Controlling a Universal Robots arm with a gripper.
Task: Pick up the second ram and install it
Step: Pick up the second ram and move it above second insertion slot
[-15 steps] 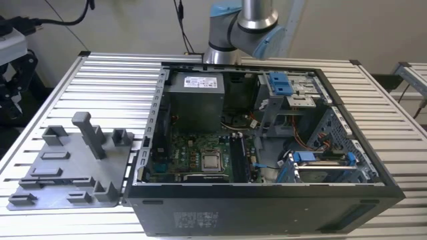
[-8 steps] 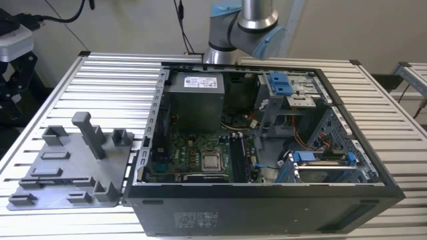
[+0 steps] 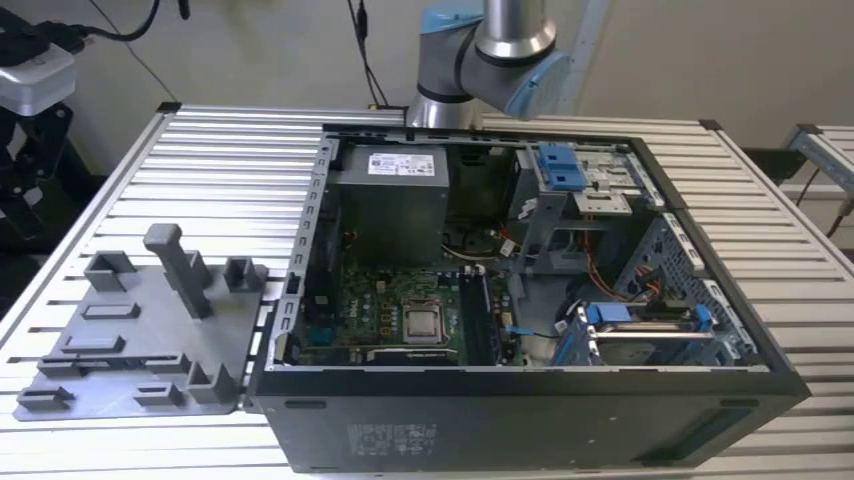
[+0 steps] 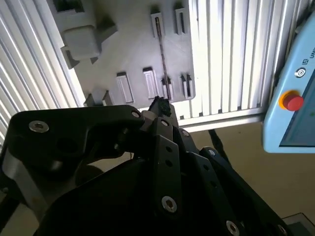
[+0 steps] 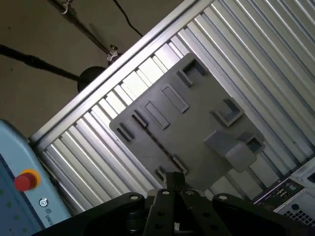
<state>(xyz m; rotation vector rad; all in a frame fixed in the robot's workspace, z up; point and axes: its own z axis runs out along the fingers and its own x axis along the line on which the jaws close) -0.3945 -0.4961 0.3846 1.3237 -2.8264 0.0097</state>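
My gripper point(image 4: 160, 104) hangs over the grey fixture point(image 4: 133, 54), tips pressed together on nothing. The 2nd ram point(image 4: 161, 51) stands on edge in its slots below, long axis running away from the tips.

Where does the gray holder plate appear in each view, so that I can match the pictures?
Exterior view: the gray holder plate lies on the slatted table, at the exterior view's left of the computer case.
Second wrist view: it lies on the table slats, seen from above.
First wrist view: likewise, beside the case's corner.
Shared landmark: the plate's tall post.
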